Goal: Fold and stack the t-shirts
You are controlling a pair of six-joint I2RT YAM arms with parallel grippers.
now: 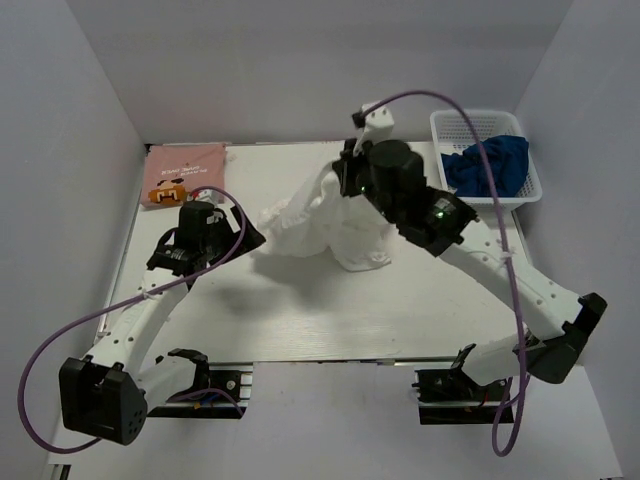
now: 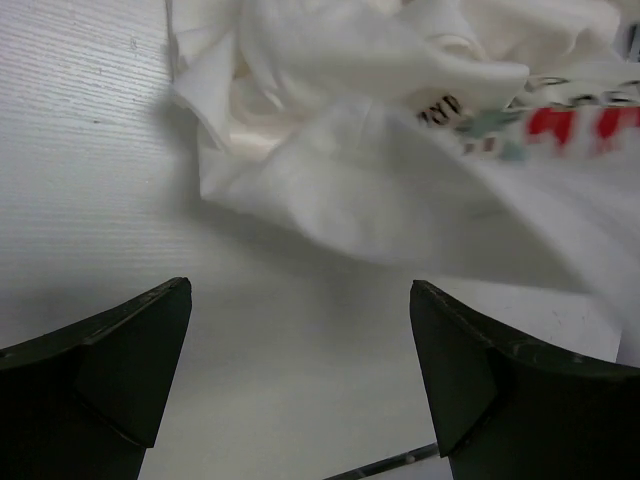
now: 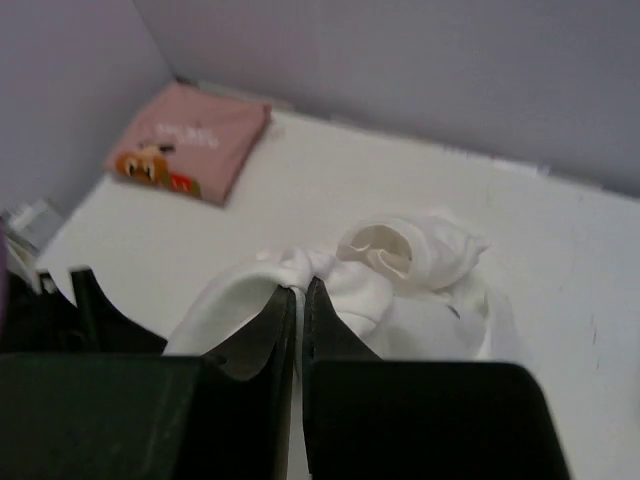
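Note:
A crumpled white t-shirt [image 1: 320,225] with small coloured marks [image 2: 560,125] lies bunched at the table's middle. My right gripper [image 3: 300,285] is shut on a pinch of its cloth [image 3: 300,268] and holds that part lifted above the table; it sits at the shirt's top [image 1: 345,170]. My left gripper [image 2: 300,330] is open and empty, low over the table just left of the shirt [image 1: 240,232]. A folded pink t-shirt [image 1: 185,172] with brown print lies at the far left corner, also in the right wrist view [image 3: 190,140]. A navy blue t-shirt [image 1: 488,165] lies in the basket.
A white plastic lattice basket [image 1: 447,125] stands at the far right of the table. Grey walls close the table at the back and both sides. Purple cables loop from both arms.

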